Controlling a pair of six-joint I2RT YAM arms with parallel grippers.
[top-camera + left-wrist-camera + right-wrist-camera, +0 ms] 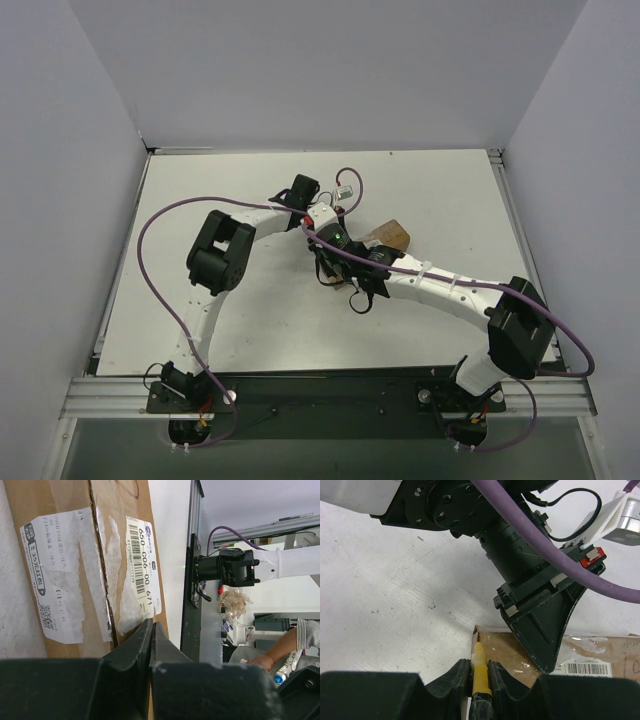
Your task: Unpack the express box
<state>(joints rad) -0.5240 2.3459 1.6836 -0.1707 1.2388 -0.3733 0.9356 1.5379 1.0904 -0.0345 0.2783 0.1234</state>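
Brown box (50, 497), its white barcode label (142, 565) torn along the seam. Left gripper (151, 630) closed, empty; right gripper (480, 669) clamps a yellow knife (480, 656).

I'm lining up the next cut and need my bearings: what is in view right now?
express box: one, brown cardboard with white labels, mid-table.
utility knife: one, yellow, tip at the box's top edge near a corner.
table: one, white, under everything.
cables: two, purple, along the arms.
left claw: one, black, shut, tips on the box top near its seam.
right claw: one, black, shut on the utility knife.
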